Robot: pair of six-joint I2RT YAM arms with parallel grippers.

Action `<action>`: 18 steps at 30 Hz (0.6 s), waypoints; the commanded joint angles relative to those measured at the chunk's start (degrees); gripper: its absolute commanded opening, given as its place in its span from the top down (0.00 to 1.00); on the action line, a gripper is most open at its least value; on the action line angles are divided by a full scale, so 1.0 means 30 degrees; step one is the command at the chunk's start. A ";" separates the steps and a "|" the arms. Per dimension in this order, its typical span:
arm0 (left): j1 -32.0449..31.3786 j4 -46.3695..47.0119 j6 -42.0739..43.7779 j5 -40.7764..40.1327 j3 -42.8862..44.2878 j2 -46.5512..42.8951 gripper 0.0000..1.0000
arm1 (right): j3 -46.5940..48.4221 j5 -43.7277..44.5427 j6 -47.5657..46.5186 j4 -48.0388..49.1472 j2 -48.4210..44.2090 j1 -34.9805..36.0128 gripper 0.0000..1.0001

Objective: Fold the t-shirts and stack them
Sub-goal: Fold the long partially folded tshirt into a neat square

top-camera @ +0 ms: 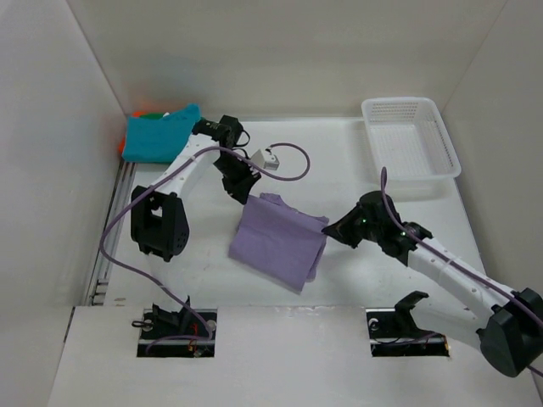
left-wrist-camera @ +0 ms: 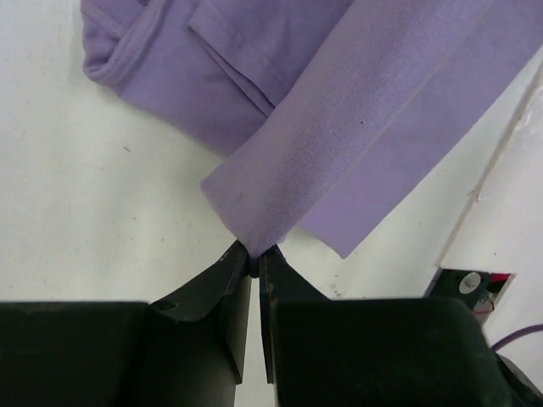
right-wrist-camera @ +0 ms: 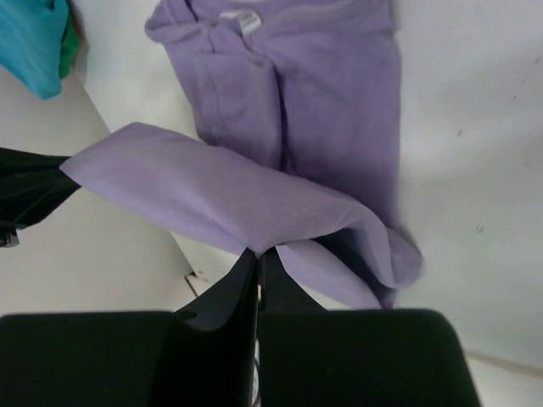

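Observation:
A pale lavender t-shirt [top-camera: 276, 237] lies partly folded in the middle of the table, one edge lifted off it. My left gripper [top-camera: 246, 193] is shut on its far left corner; in the left wrist view the cloth [left-wrist-camera: 339, 127] runs up from the pinched tips [left-wrist-camera: 254, 253]. My right gripper [top-camera: 329, 227] is shut on the right corner of the same edge, and the lavender shirt [right-wrist-camera: 254, 195] drapes from its tips [right-wrist-camera: 257, 254]. A teal t-shirt [top-camera: 159, 134] lies at the far left corner, with orange [top-camera: 141, 114] and a bit of green cloth showing behind it.
A white mesh basket [top-camera: 409, 144] stands at the far right. The small white block [top-camera: 266, 157] on the left gripper is its wrist camera, with a loop of purple cable [top-camera: 293, 161]. White walls close in the table on three sides.

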 commanded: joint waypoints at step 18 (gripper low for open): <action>0.0875 0.5703 -0.4228 -0.2176 0.2158 0.3665 0.87 | 0.3150 -0.2036 -0.4505 0.5325 0.9045 -0.4444 0.79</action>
